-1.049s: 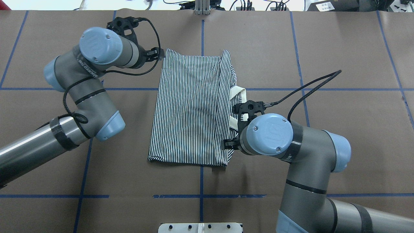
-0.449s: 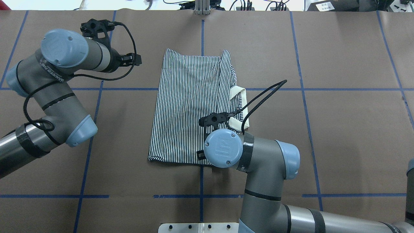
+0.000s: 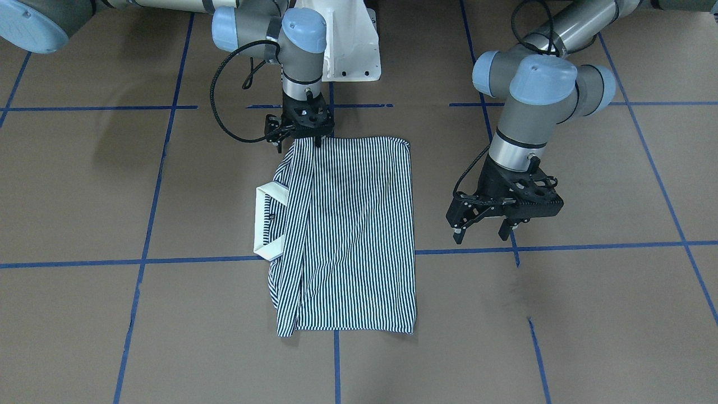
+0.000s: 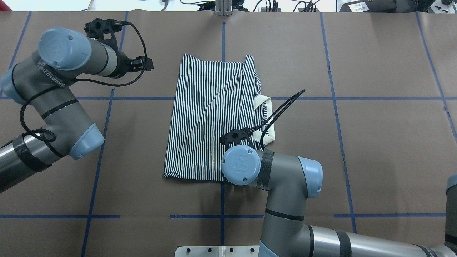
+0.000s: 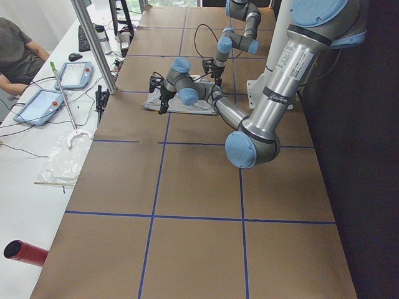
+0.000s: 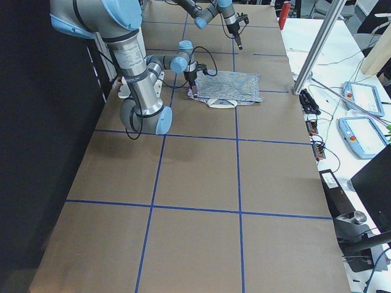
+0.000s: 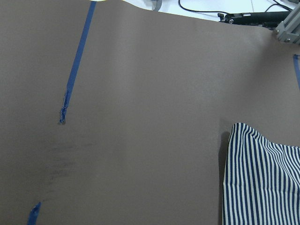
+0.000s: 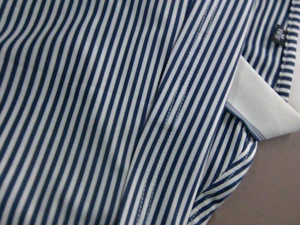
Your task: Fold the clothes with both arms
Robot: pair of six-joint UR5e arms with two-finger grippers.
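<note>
- Overhead exterior: the striped polo shirt (image 4: 207,114) lies flat mid-table on the brown table (image 4: 375,142), folded lengthwise, with its white collar (image 4: 264,99) poking out on the robot's right side.
- Left gripper (image 3: 481,231): fingers spread wide, holding nothing, hanging over bare table beside the shirt and not touching it.
- Right gripper (image 3: 299,141): down at the shirt corner nearest the robot base. It is open and does not have hold of the cloth.
- Right wrist view: stripes fill the frame, with the collar and a small dark label (image 8: 280,33).

The right arm (image 4: 285,175) bends its wrist straight down, right gripper (image 3: 299,144) seemingly parted, while the left gripper (image 3: 481,233) hangs tilted, jaws wide apart.
</note>
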